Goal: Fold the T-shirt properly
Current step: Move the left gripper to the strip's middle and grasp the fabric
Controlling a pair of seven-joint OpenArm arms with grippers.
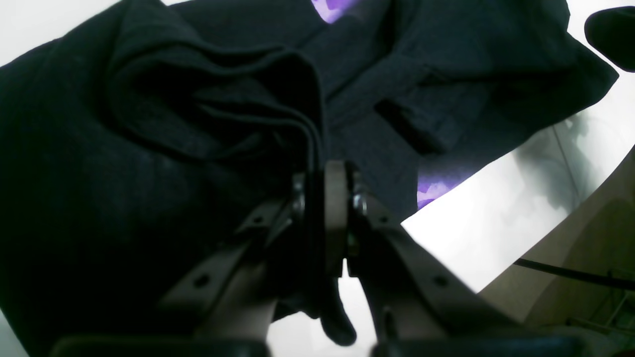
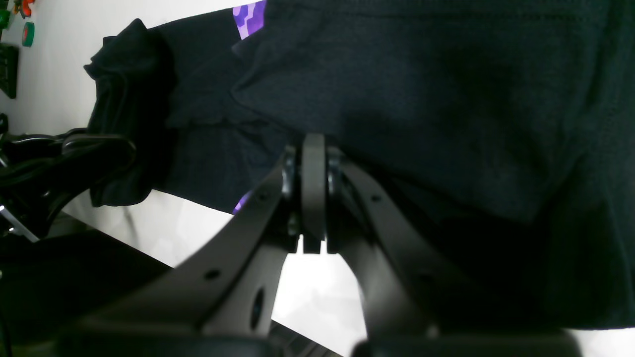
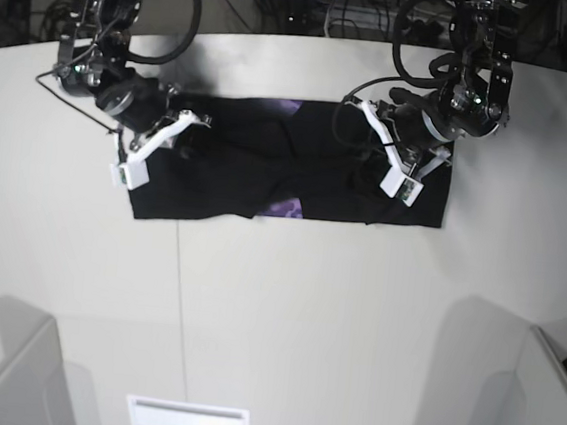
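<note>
While both arms reach down over the white table (image 3: 284,313), the left gripper (image 1: 325,198) has its jaws pressed together on a bunched fold of the black T-shirt (image 1: 149,148), several layers of cloth running between the pads and a tongue of it hanging out below. The right gripper (image 2: 312,188) also has its jaws brought together at the cloth's edge; a pinch of fabric seems caught there, though the dark cloth makes this hard to confirm. In the base view, the T-shirt (image 3: 225,197) lies as a wide, rumpled band across the far part of the table, one gripper near each end, with slivers of purple print showing at the folds. The cloth looks light, soft and limp, so it will likely sag and crease wherever unsupported. Taking hold at edges or corners, through every layer, should keep the fold from slipping apart.
</note>
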